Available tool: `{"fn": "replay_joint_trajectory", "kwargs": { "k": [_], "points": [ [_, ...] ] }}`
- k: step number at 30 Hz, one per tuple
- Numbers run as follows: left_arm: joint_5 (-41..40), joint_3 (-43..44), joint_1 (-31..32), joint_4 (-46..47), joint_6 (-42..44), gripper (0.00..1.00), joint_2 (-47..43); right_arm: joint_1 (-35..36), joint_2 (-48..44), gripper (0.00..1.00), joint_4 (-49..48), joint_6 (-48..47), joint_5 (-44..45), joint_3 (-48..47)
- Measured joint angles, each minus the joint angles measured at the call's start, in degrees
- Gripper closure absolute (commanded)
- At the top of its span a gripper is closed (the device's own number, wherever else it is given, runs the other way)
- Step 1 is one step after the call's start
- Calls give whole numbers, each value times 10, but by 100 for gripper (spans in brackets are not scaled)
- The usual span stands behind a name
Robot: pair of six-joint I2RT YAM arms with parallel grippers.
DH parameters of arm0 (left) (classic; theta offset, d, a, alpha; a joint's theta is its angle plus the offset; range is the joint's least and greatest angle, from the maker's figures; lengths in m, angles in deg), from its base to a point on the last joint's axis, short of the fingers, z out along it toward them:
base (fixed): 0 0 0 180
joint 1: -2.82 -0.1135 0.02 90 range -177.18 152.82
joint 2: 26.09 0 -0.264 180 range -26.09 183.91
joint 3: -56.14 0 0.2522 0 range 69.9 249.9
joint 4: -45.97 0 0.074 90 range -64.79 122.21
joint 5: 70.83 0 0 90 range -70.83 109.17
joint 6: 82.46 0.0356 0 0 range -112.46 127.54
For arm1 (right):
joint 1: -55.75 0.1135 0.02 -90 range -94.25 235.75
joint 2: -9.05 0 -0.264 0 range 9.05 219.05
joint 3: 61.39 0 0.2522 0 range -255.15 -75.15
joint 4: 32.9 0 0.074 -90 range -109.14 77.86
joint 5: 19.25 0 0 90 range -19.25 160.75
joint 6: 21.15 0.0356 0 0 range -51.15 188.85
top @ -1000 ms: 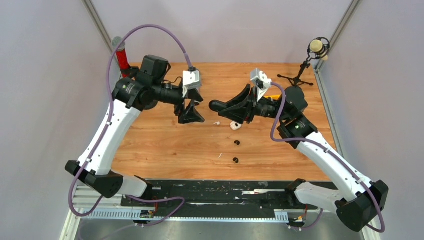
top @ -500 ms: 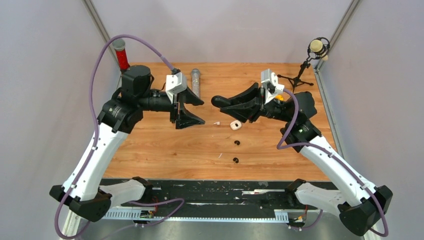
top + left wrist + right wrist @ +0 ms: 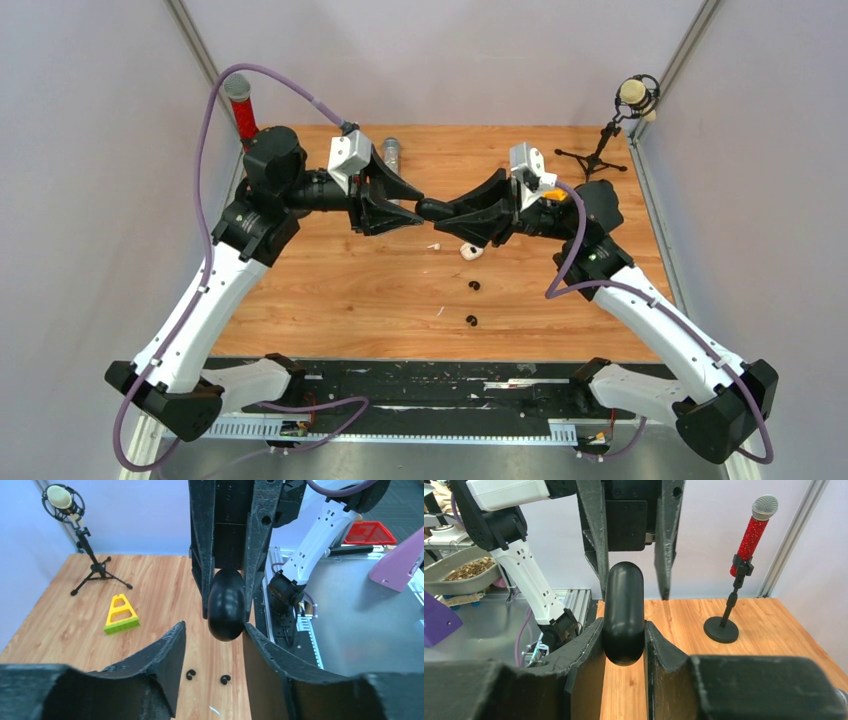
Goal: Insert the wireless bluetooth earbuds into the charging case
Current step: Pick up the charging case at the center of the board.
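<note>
Right hand (image 3: 624,624): clamped on the black charging case (image 3: 624,610), a finger pressed to each long side. The case is held in the air over the table (image 3: 330,290), with its free rounded end pointing toward the left arm.

Left hand (image 3: 214,626): half-wide, straddling the case's free end. In the left wrist view one finger touches or nearly touches the case; the other stands off with a clear gap. This is not a grip.

Whether the case's lid is open cannot be told; it reads as one smooth dark pill.

The earbuds and a white charging case are all on the table, none at the black case:
- white charging case: just on the arm-base side of the black case.
- white earbud (image 3: 434,245): near the case's free end, same side.
- first black earbud (image 3: 474,286): farther from the case toward the bases.
- second black earbud (image 3: 471,321): farther still, on the same line.
- thin white sliver (image 3: 440,312): well apart from the case, toward the bases.

Other items:
- yellow triangular block (image 3: 120,614): on the table, behind the case on the right arm's side.
- red microphone (image 3: 759,520): on its stand, beyond the case on the left arm's side.
- grey cylinder (image 3: 390,158): lying behind the case.
</note>
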Motion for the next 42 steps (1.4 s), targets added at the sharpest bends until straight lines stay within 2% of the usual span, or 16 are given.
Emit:
{"fn": "replay_joint_trajectory", "kwargs": {
  "k": [9, 13, 19, 23, 24, 28, 29, 30, 31, 32, 34, 36, 39, 42],
  "points": [
    [28, -10, 1, 15, -25, 49, 2, 0, 7, 100, 0, -4, 0, -8],
    [32, -10, 1, 25, -39, 53, 5, 0, 14, 100, 0, -5, 0, -16],
    [32, -10, 4, 28, -51, 69, 10, 1, 19, 100, 1, -5, -1, -19],
    [31, -3, 4, 31, -58, 90, 12, 2, 19, 100, 1, -5, 0, -23],
    [31, -1, 4, 32, -60, 98, 13, 2, 19, 100, 1, -5, 1, -24],
    [33, 0, 5, 35, -63, 100, 13, 2, 19, 100, 1, -5, 0, -26],
    [33, 0, 5, 35, -63, 100, 13, 2, 21, 98, 1, -5, 0, -26],
    [34, 0, 4, 35, -63, 100, 13, 2, 22, 85, 2, -5, 0, -27],
    [33, 0, 4, 34, -63, 100, 13, 2, 23, 63, 3, -6, -1, -30],
    [33, 0, 4, 34, -62, 100, 13, 2, 25, 50, 5, -7, -3, -32],
    [33, 0, 4, 32, -61, 100, 13, 2, 27, 34, 14, -10, -3, -36],
    [32, 0, 8, 20, -57, 100, 13, 2, 29, 23, 28, -20, -2, -37],
    [26, 5, 11, -4, -38, 100, 13, 2, 29, 13, 60, -42, 5, -38],
    [12, 13, 11, -35, -8, 100, 12, 2, 24, 8, 96, -63, 16, -42]
  ]
}}
